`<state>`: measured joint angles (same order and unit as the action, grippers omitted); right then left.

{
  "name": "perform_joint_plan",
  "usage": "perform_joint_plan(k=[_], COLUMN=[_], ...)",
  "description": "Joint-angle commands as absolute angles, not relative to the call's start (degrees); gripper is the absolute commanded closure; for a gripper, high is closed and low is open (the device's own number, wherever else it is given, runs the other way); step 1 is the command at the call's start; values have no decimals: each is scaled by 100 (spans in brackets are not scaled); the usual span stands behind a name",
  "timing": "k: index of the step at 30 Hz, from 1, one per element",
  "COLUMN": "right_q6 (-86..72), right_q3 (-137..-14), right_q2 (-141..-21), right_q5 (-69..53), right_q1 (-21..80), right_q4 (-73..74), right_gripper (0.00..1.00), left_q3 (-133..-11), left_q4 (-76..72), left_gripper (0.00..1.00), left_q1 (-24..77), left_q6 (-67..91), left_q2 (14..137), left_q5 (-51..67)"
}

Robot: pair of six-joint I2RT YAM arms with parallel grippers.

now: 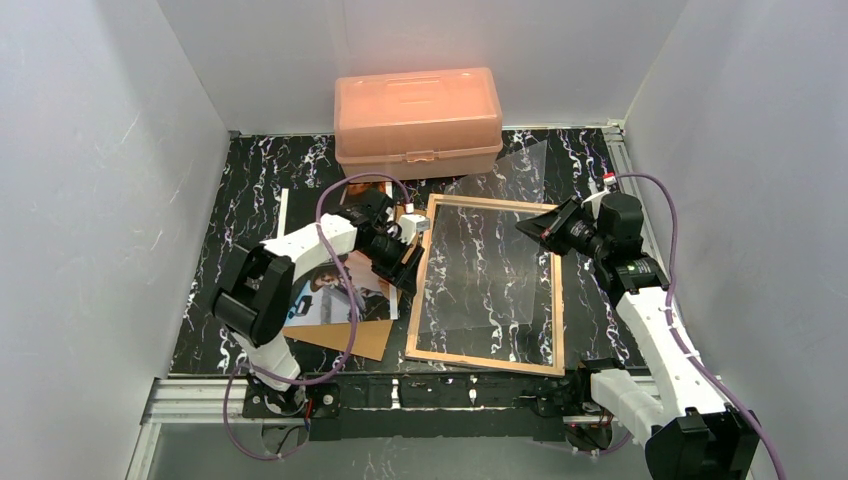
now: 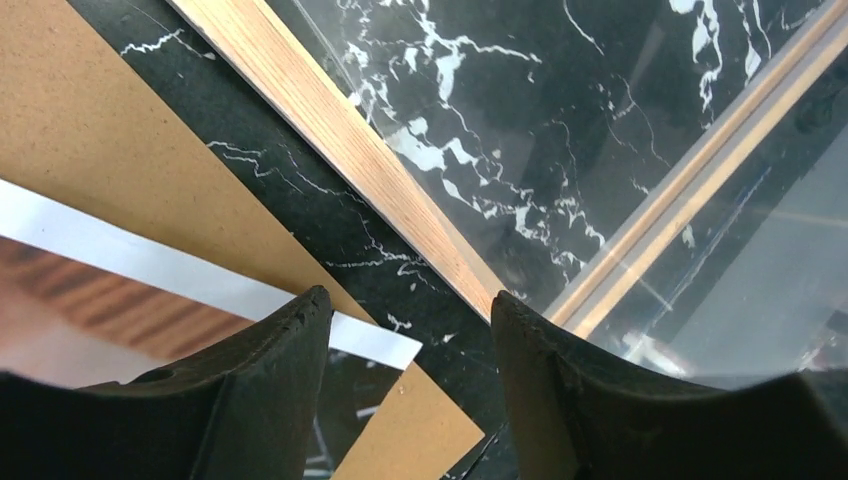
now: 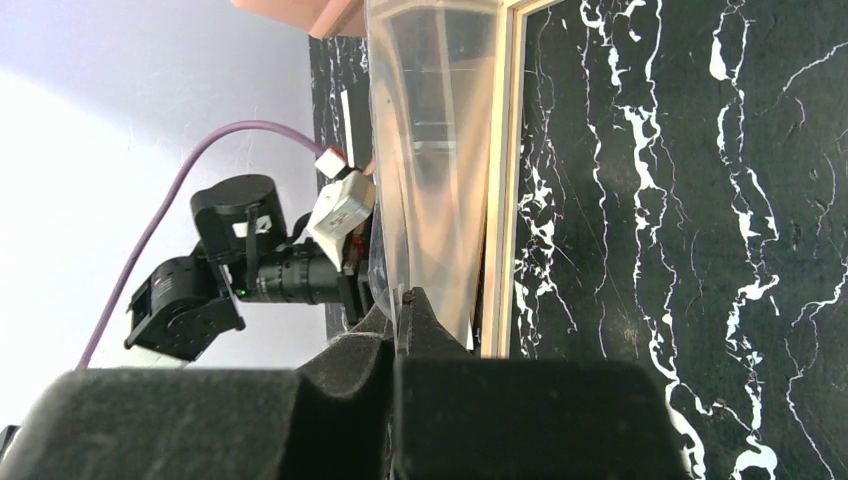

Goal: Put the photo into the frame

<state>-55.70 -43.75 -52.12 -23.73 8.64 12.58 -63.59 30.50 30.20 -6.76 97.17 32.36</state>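
Note:
The frame lies tan back up in the middle of the table. The photo lies picture up on the brown backing board, left of the frame and partly under my left arm. My left gripper is open and empty, low over the gap between the photo's corner and the frame's left rail. My right gripper is shut on the right edge of a clear sheet and holds it tilted up over the frame.
An orange plastic box stands at the back, just behind the frame. A thin white strip lies at the left. White walls enclose the black marble table. The left arm's camera shows beyond the sheet.

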Motion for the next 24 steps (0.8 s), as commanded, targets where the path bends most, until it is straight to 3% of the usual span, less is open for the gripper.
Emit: perform_joint_plan(k=[1,8,24], right_q6=[-5401,-5132,-5239], right_q3=[-4665,-4615,-4310], right_q2=[-5125,-5188,-5297], right_q5=[-2362,-2548,-2648], right_q1=[864,866,866], right_q4=[1272,1306,851], right_gripper=[99,99,99], left_q3=[-6515,-6516,-6484], left_q4=[2721,2465,2329], left_gripper=[43,53,64], left_q1=[3069,3120,3120], left_q6=[-264,-36,-36], left_q2=[9909,10226,10476], left_q5=[3377,3457,3337])
